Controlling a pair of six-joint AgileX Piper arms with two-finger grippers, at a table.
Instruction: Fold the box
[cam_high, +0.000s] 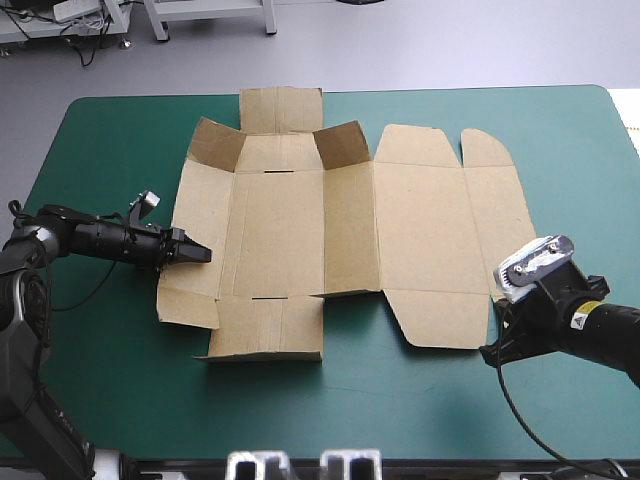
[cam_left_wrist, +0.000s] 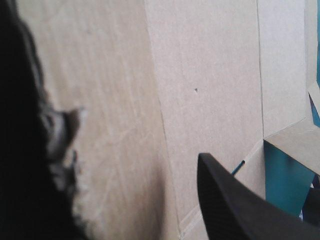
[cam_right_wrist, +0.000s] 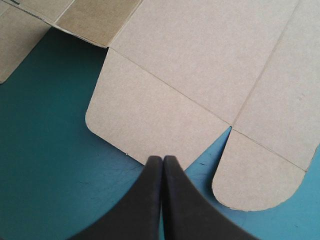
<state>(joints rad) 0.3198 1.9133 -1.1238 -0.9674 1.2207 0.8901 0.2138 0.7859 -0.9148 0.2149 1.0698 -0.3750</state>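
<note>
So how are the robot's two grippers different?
The left gripper is open, fingers apart; the right gripper is shut to a point. The left gripper is at the box's left edge; the right gripper at its near edge, over the teal-green cover. Both have black fingers.

1. tabletop (cam_high: 110, 400): wide, rounded corners, fills most of the high view, far edge near the top.
2. teal-green cover (cam_right_wrist: 45, 165): flat and smooth over the top, reaching every visible edge.
3. scuff lines (cam_right_wrist: 116, 171): faint, dark, thin, on the cover in the right wrist view.
4. left wrist view: only a small patch of cover shows.
</note>
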